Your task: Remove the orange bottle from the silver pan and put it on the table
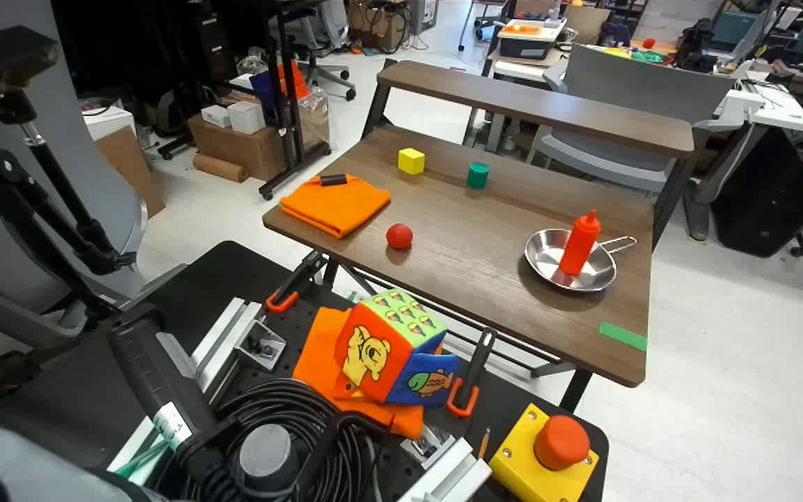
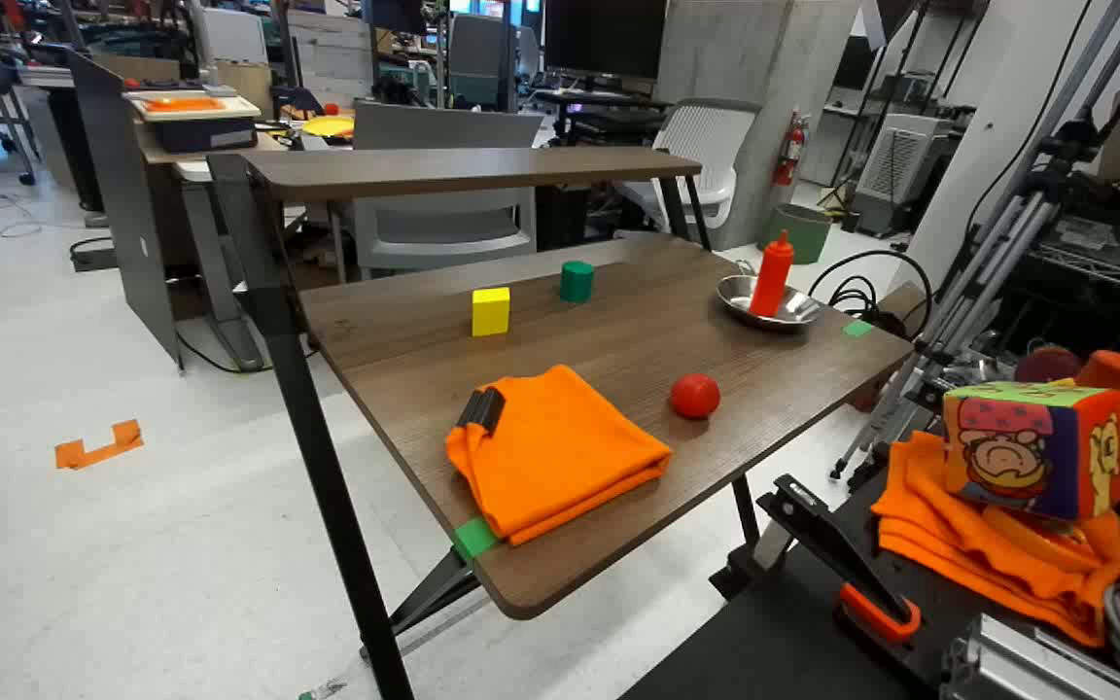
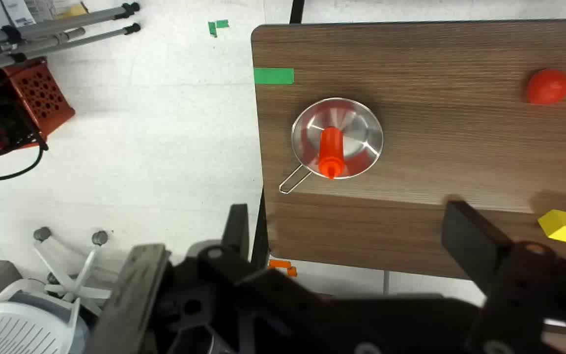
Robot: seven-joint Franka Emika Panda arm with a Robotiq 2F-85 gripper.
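Observation:
The orange bottle point(image 1: 580, 244) is an orange-red squeeze bottle with a pointed nozzle. It stands upright in the silver pan point(image 1: 544, 259), in both exterior views; the bottle point(image 2: 772, 276) and the pan point(image 2: 798, 309) are near one end of the table. In the wrist view the bottle point(image 3: 331, 150) stands in the pan point(image 3: 359, 130), whose wire handle points to the lower left. My gripper point(image 3: 346, 216) is wide open and empty, high above the wooden table point(image 3: 425, 162). The bottle and pan lie ahead of its fingers in the wrist view. The gripper is outside both exterior views.
On the table are a red ball point(image 1: 399, 236), a folded orange cloth point(image 1: 337, 206) with a dark object on it, a yellow cube point(image 1: 411, 162) and a green cylinder point(image 1: 477, 176). A raised shelf point(image 1: 541, 104) runs along one long side of the table.

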